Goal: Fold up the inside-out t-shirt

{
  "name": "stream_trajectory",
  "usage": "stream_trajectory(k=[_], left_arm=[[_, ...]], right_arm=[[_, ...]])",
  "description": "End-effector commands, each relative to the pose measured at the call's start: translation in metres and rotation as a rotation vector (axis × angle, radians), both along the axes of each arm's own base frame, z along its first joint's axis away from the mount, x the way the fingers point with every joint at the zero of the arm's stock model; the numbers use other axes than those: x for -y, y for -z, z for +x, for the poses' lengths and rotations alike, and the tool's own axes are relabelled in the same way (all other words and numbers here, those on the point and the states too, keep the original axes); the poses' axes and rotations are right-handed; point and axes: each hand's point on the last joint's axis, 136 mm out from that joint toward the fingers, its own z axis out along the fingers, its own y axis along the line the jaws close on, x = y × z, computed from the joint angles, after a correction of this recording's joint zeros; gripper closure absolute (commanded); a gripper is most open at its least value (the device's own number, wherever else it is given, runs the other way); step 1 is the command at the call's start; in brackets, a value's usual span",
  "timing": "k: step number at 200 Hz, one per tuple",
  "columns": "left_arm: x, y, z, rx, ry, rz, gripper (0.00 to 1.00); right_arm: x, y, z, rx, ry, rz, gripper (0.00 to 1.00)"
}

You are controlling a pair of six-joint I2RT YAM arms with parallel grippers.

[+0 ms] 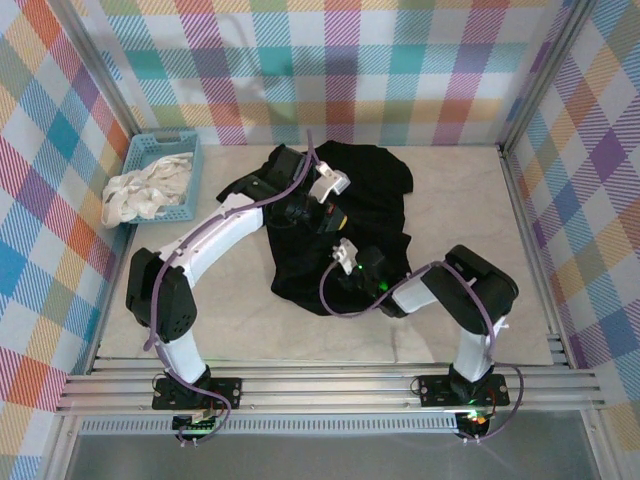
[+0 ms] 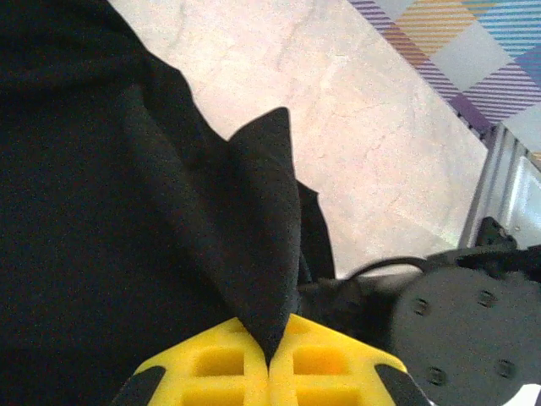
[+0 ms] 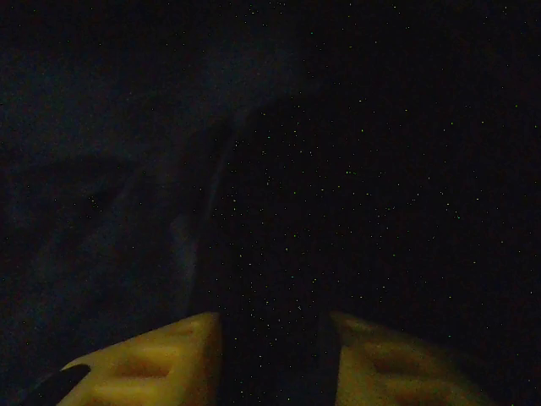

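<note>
The inside-out t-shirt (image 1: 375, 195) is a large black cloth lying crumpled on the middle of the table. Over its centre, my left gripper (image 1: 308, 212) is shut on the shirt. In the left wrist view a pointed fold of the t-shirt (image 2: 262, 220) rises from between the closed yellow fingertips of that gripper (image 2: 270, 359). My right gripper (image 1: 340, 285) is low on the shirt, just nearer than its centre. In the dark right wrist view the gap between the yellow fingers (image 3: 161, 364) of that gripper (image 3: 275, 355) is still open, with dark cloth beyond it.
A blue basket (image 1: 190, 150) holding a white-cream cloth (image 1: 145, 190) stands at the back left. The right arm's black body (image 2: 469, 326) sits close beside the left gripper. Bare table (image 1: 470, 200) lies right of the shirt, and chequered walls enclose three sides.
</note>
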Motion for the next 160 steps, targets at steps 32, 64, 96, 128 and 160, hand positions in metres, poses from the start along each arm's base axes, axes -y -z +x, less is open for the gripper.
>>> stream_trajectory(k=[32, 64, 96, 128, 160], left_arm=[[-0.001, -0.075, -0.049, 0.043, 0.129, -0.187, 1.00], [0.000, -0.099, -0.075, 0.091, 0.185, -0.246, 1.00], [0.003, -0.111, -0.095, 0.125, 0.244, -0.263, 1.00], [0.008, -0.123, -0.112, 0.149, 0.285, -0.290, 1.00], [0.029, -0.144, -0.135, 0.175, 0.352, -0.337, 1.00]], right_arm=[[0.006, -0.024, 0.037, 0.044, 0.136, 0.061, 0.64], [0.007, -0.028, 0.041, 0.018, 0.142, 0.076, 0.65], [0.009, -0.037, 0.038, 0.020, 0.129, 0.108, 0.67], [0.010, -0.042, 0.039, -0.007, 0.143, 0.140, 0.67], [0.010, -0.041, 0.047, -0.052, 0.199, 0.142, 0.65]])
